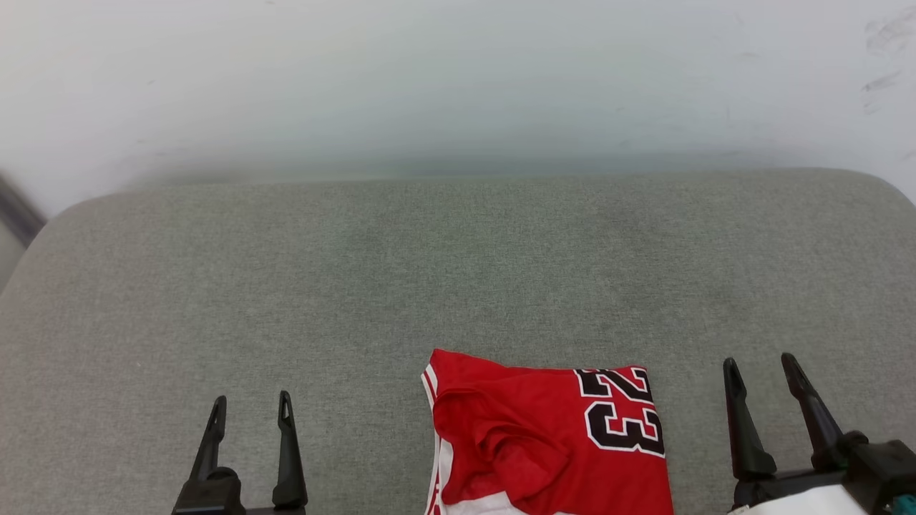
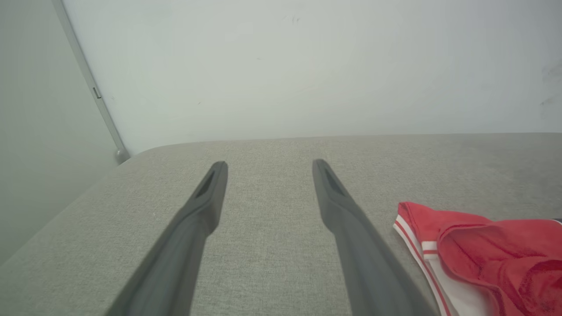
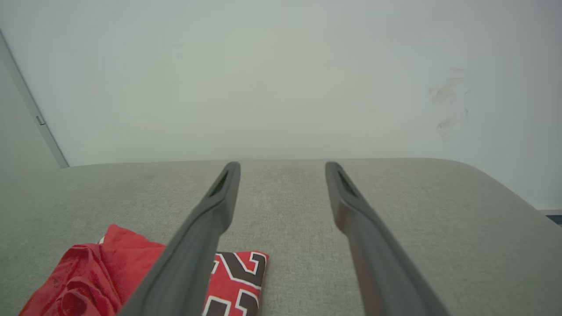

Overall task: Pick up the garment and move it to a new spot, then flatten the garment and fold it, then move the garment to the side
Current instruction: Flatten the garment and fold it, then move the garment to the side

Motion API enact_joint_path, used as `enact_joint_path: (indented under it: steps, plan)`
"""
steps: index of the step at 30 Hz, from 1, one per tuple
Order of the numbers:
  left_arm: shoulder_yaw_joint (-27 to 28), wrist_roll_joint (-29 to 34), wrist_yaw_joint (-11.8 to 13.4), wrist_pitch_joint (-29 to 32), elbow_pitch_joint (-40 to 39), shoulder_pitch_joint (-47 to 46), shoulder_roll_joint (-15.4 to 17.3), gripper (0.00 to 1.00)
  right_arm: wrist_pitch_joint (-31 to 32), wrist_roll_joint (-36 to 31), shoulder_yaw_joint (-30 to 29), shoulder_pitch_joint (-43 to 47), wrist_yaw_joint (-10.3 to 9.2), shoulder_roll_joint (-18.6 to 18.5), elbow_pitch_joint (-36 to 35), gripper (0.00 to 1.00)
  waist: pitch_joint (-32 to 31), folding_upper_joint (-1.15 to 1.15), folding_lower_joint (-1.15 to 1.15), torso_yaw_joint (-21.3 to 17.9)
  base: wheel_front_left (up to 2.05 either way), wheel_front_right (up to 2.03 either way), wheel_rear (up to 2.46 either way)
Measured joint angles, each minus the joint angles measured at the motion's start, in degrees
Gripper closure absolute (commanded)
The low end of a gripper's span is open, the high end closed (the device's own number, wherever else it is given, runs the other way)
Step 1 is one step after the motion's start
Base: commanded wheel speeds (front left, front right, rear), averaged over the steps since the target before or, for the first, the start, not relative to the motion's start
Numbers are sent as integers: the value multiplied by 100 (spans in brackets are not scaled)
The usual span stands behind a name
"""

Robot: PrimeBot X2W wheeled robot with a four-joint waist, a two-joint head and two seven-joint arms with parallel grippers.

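The shirt (image 1: pixel 544 436) runs off the bottom edge of the head view. At the lower left of the right wrist view, one finger (image 3: pixel 193 254) of the right gripper (image 3: pixel 282 164) covers part of its black number, and the bottom edge cuts it too.

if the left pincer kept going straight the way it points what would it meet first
Probably nothing soon: the left pincer, open, points across bare grey cushion toward the pale wall. The red shirt lies off to its right, out of line. Depth is unclear.
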Motion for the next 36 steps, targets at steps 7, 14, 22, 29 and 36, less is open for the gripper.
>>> enact_joint_path:
  steps: [7, 14, 22, 29, 36]
  plan:
    - [-2, -13, -32, 0, 8, 105, 0, 0, 1, 43, -73, 287, 0, 69, -144, 0, -42, 0, 0, 0, 0, 0, 0]
    - [0, -63, -14, 0, 11, 118, -1, 0, 1, 9, 90, -544, 0, 54, -390, 0, -24, 0, 0, -20, 0, 0, 0]
    - [-5, -80, -14, 0, 23, 88, -2, 0, 860, 374, 878, -2213, 0, -1172, -32, 0, 69, 0, 0, 10, 0, 0, 0]
    - [-48, -121, -15, 0, 40, -19, -1, 0, 4141, 2398, 1608, -2942, 0, -2281, 549, 0, 211, 0, 0, 52, 0, 0, 0]
    - [-85, -132, -34, 0, 53, -209, -2, 0, 6168, 4484, 1669, -2819, 0, -2878, 900, 0, 412, 0, 0, 150, 0, 0, 0]
